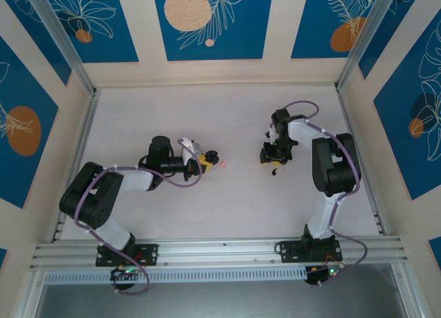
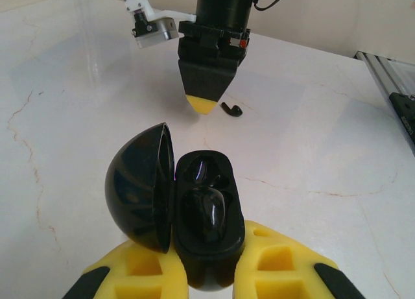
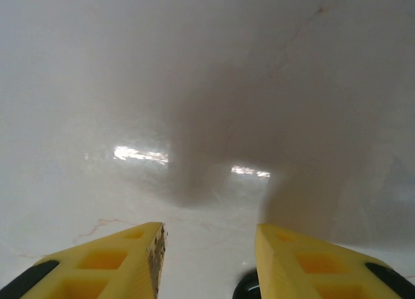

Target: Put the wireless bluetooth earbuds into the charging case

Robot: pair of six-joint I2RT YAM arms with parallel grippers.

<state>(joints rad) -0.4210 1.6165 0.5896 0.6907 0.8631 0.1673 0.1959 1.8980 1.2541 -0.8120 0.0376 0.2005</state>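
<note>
Charging case [image 2: 194,215] sits open at the bottom centre of the left wrist view, its domed lid swung out to the left, so you have the opening step behind you. Its nearer well shows a glossy black shape that may be a seated earbud, though black on black leaves that uncertain. The farther well looks hollow.

On the table [image 2: 324,150], one black earbud [image 2: 231,109] lies loose in the upper middle of that view, well apart from the case. From above, a tiny pale pink piece [image 1: 224,165] rests just right of the case. By my reading you are partway at best, with at least that black earbud to lift and seat.

Your left gripper [image 2: 207,276] is clamped tight around the base of the case, a yellow finger on either side. Your right gripper [image 3: 211,253] has its fingers parted with bare table between them and nothing gripped. Its tip hangs just left of the loose earbud in the left wrist view. At the bottom edge of the right wrist view, a dark rounded shape, likely that earbud, sits against the inner side of the right-hand finger.
</note>
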